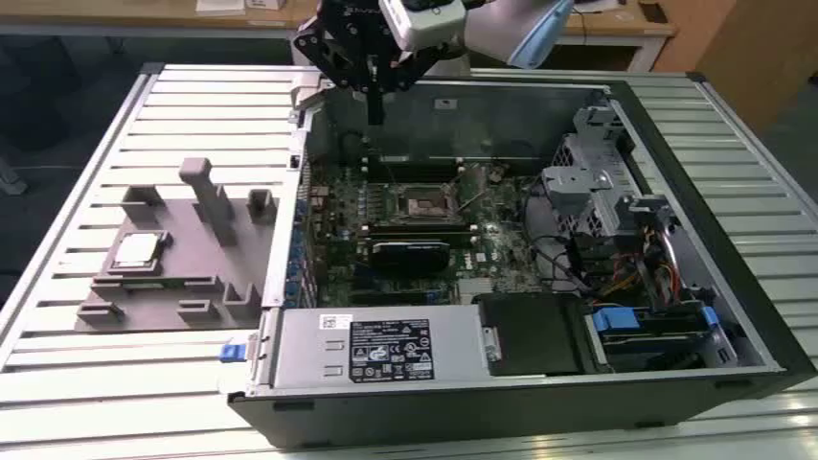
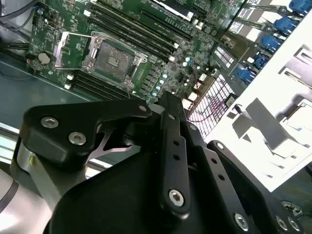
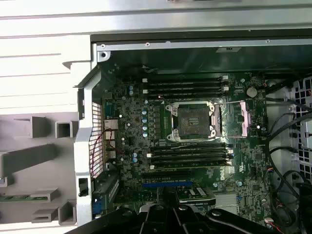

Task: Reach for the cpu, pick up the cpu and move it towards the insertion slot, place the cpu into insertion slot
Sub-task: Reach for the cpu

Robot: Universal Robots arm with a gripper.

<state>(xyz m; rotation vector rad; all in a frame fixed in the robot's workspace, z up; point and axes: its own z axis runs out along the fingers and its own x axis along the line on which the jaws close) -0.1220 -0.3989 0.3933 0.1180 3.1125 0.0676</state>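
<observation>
In the exterior view the cpu (image 1: 138, 251), a small silvery square with a pale rim, lies flat on the grey fixture block (image 1: 172, 259) to the left of the open computer case. The insertion slot (image 1: 419, 203) is the metal-framed square socket with a dark centre on the green motherboard, and both wrist views look down on it (image 2: 113, 59) (image 3: 190, 120). My gripper (image 1: 374, 119) hangs above the case's back wall, beyond the slot and well away from the cpu. Its fingers are shut together with nothing held.
The case's metal walls (image 1: 301, 192) surround the motherboard. Long black memory slots (image 3: 187, 87) flank the socket, and a black card (image 1: 409, 254) lies nearer the front. Drive cages and cables (image 1: 614, 220) fill the exterior view's right. The fixture block has upright posts (image 1: 202, 187).
</observation>
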